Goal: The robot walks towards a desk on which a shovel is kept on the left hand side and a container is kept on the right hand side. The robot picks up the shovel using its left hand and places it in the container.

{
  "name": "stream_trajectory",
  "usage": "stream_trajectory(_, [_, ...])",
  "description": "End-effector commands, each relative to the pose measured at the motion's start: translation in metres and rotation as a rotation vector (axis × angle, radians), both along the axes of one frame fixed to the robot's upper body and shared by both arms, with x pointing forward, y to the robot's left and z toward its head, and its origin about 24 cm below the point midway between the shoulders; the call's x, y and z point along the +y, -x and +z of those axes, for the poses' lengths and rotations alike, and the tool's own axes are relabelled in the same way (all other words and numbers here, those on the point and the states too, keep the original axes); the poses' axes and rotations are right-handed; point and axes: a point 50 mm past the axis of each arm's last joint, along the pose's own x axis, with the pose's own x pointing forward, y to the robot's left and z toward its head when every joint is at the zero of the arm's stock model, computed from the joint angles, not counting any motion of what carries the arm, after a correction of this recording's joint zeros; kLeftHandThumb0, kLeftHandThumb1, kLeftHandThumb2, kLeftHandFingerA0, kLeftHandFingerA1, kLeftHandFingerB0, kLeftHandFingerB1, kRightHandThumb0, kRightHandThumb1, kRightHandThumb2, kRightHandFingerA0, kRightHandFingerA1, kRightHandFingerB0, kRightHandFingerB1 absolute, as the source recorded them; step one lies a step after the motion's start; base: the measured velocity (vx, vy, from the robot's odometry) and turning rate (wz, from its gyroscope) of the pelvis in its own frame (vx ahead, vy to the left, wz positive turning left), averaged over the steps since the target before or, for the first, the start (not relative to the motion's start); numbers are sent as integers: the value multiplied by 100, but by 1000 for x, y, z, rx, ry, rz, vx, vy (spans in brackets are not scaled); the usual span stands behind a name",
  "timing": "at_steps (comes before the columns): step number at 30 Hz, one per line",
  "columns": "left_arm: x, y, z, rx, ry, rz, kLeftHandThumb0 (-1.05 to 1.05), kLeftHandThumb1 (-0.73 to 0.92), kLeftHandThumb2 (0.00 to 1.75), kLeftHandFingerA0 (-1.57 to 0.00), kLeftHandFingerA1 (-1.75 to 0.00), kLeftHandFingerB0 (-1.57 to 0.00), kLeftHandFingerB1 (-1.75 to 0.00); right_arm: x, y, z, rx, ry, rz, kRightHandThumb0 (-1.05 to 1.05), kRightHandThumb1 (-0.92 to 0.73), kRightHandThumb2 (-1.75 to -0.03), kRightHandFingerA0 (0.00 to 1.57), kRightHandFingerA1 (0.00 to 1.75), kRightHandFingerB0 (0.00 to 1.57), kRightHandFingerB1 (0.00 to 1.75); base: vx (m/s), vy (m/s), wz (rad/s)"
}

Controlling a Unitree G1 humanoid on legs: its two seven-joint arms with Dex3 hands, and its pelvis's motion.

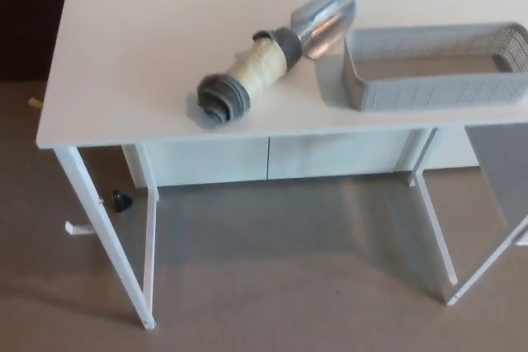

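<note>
The white counter [124, 55] filled the upper part of the head view, with grey floor [280, 286] showing beneath it between its thin white legs. The shovel [276, 55] lay flat on the counter, roughly in the middle of the visible top, set on a diagonal: its grey-capped, cream-coloured handle end pointed toward the near edge, and its shiny metal scoop pointed away and to the right. The scoop end lay just beside the grey mesh container [437, 92], which stood on the right side of the counter and looked empty, though its right end ran out of the picture.

Neither robot hand showed in the picture, so nothing could be said about whether either was open, closed or gripping anything.

Judging by this, the task was at its very start. The walk up to the counter seemed nearly or fully done. The shovel had not yet been picked up, and the reach with the left robot hand, the grasp, the lift and the placing into the container all remained.
</note>
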Motion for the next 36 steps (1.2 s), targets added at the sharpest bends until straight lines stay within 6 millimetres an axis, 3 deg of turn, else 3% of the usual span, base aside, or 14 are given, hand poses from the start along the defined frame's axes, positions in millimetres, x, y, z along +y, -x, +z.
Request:
stream_trajectory(1, [-6, 3, -4, 22, 25, 49, -20, 65, 61, -31, -37, -18, -32, -3, -2, 0, -4, -5, -11, -32, -61, -58, 43, 48, 36, 43, 107, 54, 6])
stream_trajectory(4, [-10, 6, -8, 27, 18, 39, -22, 65, 62, -31, -37, -19, -33, 0, -2, 2, -1, -15, 0, -31, -61, -57, 43, 47, 36, 42, 116, -7, 7])
stream_trajectory(5, [-11, 7, -8, 27, 22, 34, -15, 48, 90, -21, -52, -8, -46, 0, -2, 2, -3, -17, 3, -31, -61, -57, 43, 48, 36, 43, 121, -65, 7])
stream_trajectory(17, [-23, 11, -8, 31, -35, -93, -18, 45, 89, -26, -54, -10, -47, 1, -5, -1, 2, -9, 12, -33, -62, -58, 43, 48, 36, 42, 95, -103, 1])
stream_trajectory(36, [-3, 9, -1, 29, -109, -88, -18, 46, 89, -30, -55, -12, -47, 5, -6, -2, 5, -11, 17, -31, -62, -58, 44, 47, 38, 43, 75, 53, 4])
